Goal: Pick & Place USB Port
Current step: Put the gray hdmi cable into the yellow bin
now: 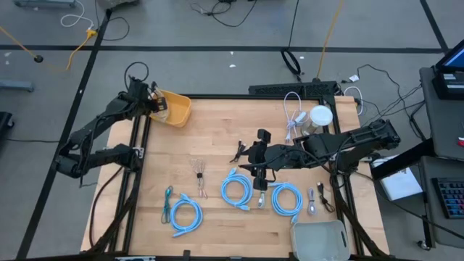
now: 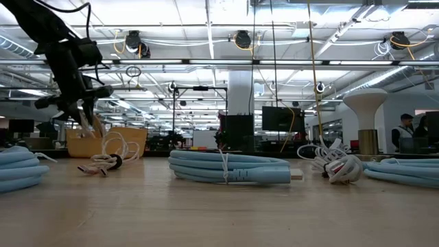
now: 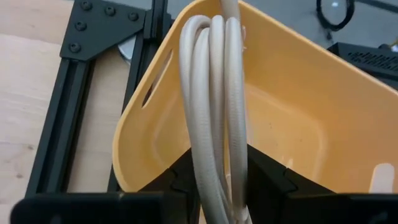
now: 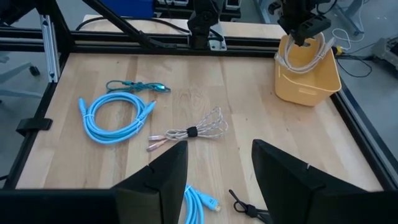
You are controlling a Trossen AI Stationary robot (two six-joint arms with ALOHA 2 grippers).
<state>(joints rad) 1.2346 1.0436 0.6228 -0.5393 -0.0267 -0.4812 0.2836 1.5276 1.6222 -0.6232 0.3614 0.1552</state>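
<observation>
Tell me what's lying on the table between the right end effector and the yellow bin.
In the right wrist view, a small bundled braided cable lies on the wood between the right end effector and the yellow bin; a small black cable lies close by the gripper.

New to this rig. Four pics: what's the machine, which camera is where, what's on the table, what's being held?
Two dark robot arms work at a wooden table. One picture looks straight down, one looks level across the tabletop, and two come from cameras on the wrists. Several coiled blue cables and a small braided cable lie on the wood. The left tool hangs over the yellow bin at the far left corner, with a coiled white cable between its fingers. The right tool waits open above the middle, empty.
</observation>
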